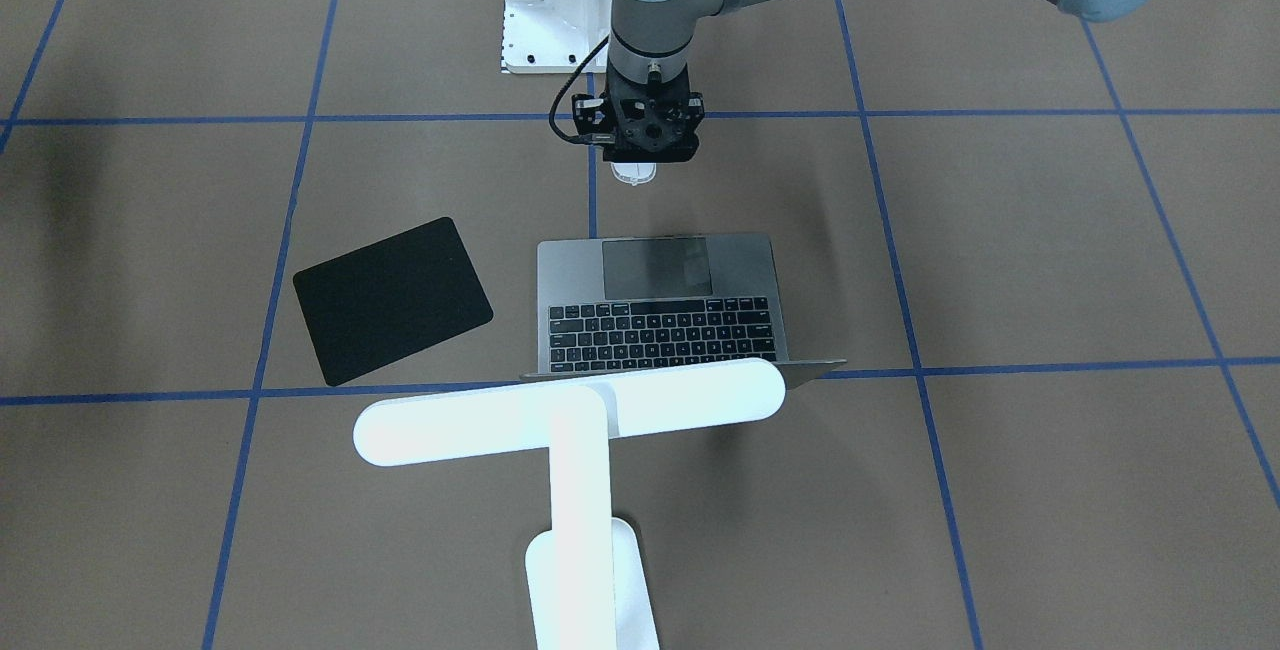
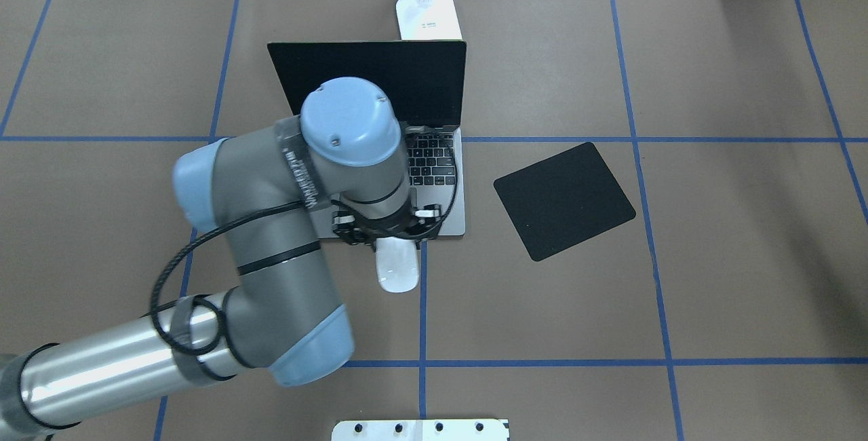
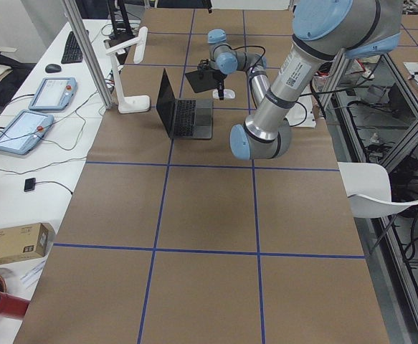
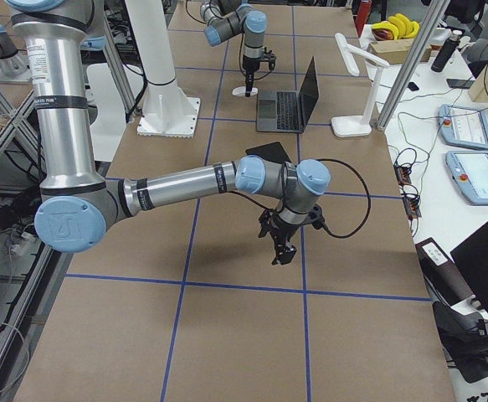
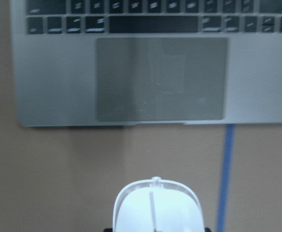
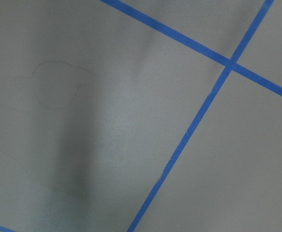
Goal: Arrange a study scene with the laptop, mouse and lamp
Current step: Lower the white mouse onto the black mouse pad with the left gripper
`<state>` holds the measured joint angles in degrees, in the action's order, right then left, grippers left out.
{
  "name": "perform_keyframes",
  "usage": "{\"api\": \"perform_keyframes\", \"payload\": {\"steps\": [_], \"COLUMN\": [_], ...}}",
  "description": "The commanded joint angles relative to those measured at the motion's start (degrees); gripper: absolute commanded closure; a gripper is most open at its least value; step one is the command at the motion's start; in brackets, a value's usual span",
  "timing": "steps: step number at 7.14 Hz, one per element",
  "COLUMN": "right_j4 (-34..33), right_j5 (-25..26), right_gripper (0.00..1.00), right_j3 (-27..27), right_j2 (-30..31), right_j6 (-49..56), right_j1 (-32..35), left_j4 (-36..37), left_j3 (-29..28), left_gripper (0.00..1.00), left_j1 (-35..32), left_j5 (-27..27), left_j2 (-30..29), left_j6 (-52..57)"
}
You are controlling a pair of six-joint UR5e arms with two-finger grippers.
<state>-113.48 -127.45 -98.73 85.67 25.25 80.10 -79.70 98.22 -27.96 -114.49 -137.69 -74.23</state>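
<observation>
The grey laptop [image 1: 660, 310] stands open at the table's middle, its screen toward the white lamp [image 1: 570, 410] behind it. The white mouse [image 2: 399, 271] is held in my left gripper above the brown table just in front of the laptop's trackpad edge. My left gripper [image 2: 393, 244] points straight down with the mouse between its fingers. In the left wrist view the mouse [image 5: 157, 208] fills the bottom centre, with a dark finger edge against each side. My right gripper [image 4: 281, 251] hangs low over bare table far from these things. I cannot tell whether it is open or shut.
A thin black mat [image 2: 564, 200] lies askew to the right of the laptop. A white metal mount [image 2: 420, 429] sits at the table's near edge. Blue tape lines cross the brown table.
</observation>
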Motion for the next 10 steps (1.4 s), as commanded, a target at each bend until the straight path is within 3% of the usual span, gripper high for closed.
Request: {"api": "perform_keyframes", "payload": {"steps": [1, 3, 5, 7, 10], "right_j4": [1.32, 2.3, 2.3, 2.3, 2.3], "right_j5": [-0.43, -1.04, -1.91, -2.71, -3.5], "right_gripper": [0.0, 0.0, 0.0, 0.0, 0.0], "right_j3": [0.03, 0.03, 0.11, 0.12, -0.06], "right_j2": [1.16, 2.22, 2.23, 2.31, 2.31], "right_j6": [0.93, 1.38, 1.29, 1.2, 1.2], "right_j1": [0.05, 0.23, 0.23, 0.23, 0.23], "left_j4": [-3.68, -12.54, -20.45, -24.44, -28.4], "left_j3": [-10.96, -25.38, -34.45, -39.31, -40.56], "left_gripper": [0.65, 0.65, 0.65, 0.65, 0.64], "left_j1": [0.19, 0.89, 3.43, 6.07, 8.27], "left_j5": [1.54, 3.83, 9.96, 15.06, 22.97], "left_j2": [-10.61, -18.63, -21.03, -23.39, -24.11], "left_j6": [-5.98, -10.74, -12.06, -14.44, -16.2]}}
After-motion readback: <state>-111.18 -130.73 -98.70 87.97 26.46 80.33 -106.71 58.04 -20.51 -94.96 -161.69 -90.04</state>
